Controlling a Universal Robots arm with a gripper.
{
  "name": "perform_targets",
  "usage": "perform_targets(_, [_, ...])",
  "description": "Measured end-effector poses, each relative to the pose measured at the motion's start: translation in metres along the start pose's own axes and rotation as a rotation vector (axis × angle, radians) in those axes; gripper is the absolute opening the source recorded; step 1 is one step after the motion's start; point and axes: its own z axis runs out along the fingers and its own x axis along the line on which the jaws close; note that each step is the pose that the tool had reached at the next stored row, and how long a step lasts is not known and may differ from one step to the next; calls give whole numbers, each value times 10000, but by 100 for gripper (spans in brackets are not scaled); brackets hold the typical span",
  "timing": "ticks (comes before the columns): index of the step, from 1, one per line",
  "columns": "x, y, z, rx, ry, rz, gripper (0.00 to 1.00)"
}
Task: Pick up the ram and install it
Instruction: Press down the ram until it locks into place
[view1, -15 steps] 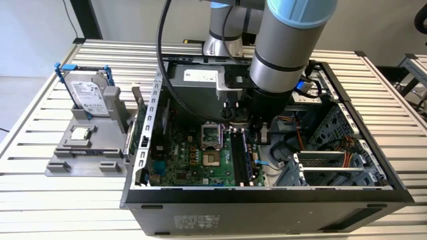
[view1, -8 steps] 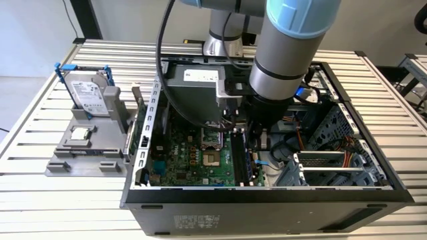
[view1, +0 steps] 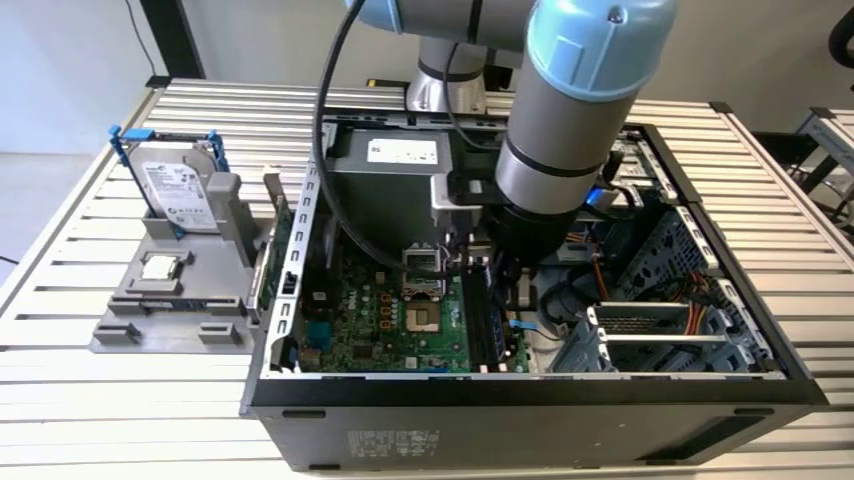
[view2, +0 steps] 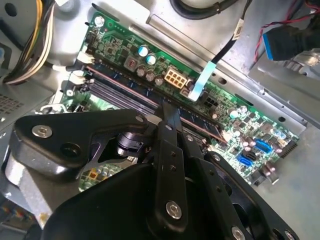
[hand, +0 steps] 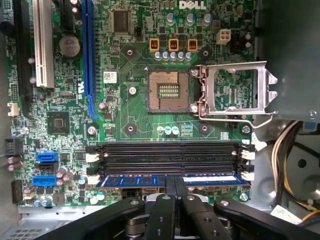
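One ram (hand: 170, 180) sits in the nearest of the memory slots (hand: 170, 156) on the motherboard (hand: 135, 107), fingers (hand: 170, 187) pinching its middle. The exterior view alone shows one hard drive (view1: 174, 185) on the desk (view1: 80, 380).

Even bright overhead light; case (view1: 534, 400) interior shadowed under arm (view1: 561, 120); glare on slatted surface (view1: 134, 400); pincer (view2: 167, 107) linkage near lens soft, blurred; motherboard (hand: 135, 100) sharp in first wrist view
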Motion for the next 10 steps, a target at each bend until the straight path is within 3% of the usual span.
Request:
perform_targets(8, [6,-2,136,-5,23,0,0])
perform_targets(10, [-2,-4,95,-6,26,1,0])
